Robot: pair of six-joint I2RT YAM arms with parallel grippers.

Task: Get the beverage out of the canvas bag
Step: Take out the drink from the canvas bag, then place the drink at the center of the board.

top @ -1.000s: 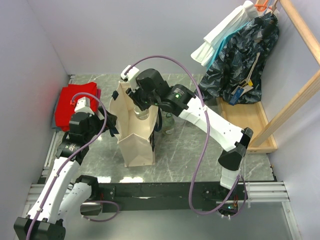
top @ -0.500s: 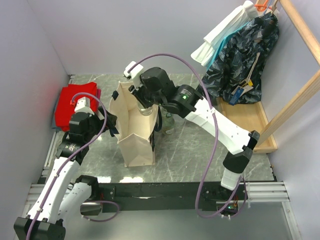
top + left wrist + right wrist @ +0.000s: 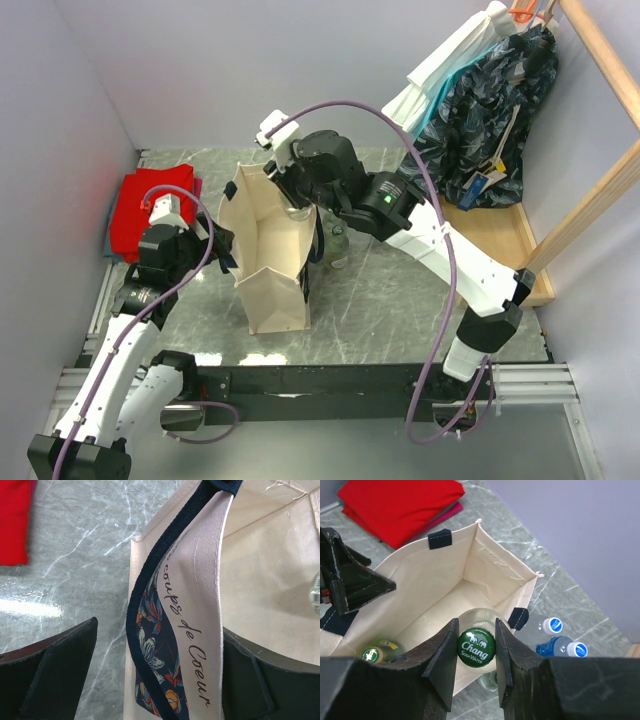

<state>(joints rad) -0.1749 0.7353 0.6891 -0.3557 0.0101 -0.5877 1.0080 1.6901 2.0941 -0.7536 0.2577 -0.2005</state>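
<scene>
Grey marbled stone is being seen as the table (image 3: 400, 300), with the canvas bag (image 3: 272, 290) standing upright between the table's left edge and its middle, mouth open. The beverage, a clear glass bottle with a green Chang cap (image 3: 476, 648), is being gripped at the neck by the closed right pincer (image 3: 476, 630) and is being held over the bag's open mouth, its body showing against the bag's inner walls. The bag's left wall and navy strap are being straddled by the open left pincer (image 3: 159, 630). A second bottle (image 3: 372, 654) is standing inside the bag. Two blue-capped water bottles (image 3: 552, 625) are standing on the table just beside the bag. A red folded cloth (image 3: 150, 205) is lying at the far left corner.
</scene>
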